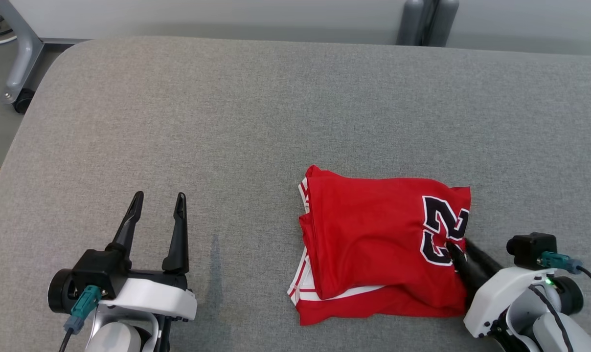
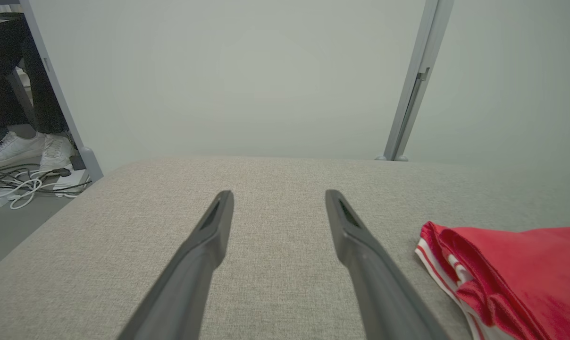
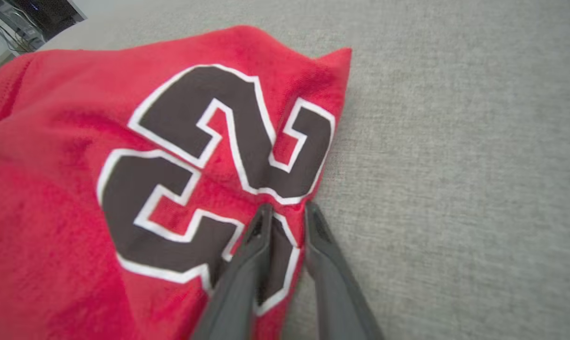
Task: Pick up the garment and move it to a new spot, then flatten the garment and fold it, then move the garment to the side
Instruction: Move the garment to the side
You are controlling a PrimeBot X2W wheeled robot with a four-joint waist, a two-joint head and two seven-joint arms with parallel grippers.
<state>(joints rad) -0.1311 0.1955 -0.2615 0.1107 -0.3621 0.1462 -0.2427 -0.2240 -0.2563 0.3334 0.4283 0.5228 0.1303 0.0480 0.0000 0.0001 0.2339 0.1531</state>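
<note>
Jersey lies folded on table, at 4 o'clock in head view. Right gripper is at the jersey's 3 o'clock edge, fingers closing on fabric by the black number. Left gripper sits at 8 o'clock, fingers spread and holding nothing, well apart from jersey.

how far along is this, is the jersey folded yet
Folding looks done: the red jersey lies as a compact stack of layers on the gray surface. In hand: the right gripper is closing on its edge beside the black number, while the left gripper sits open, apart from the cloth. Left to do: carrying the folded jersey off to the side.
</note>
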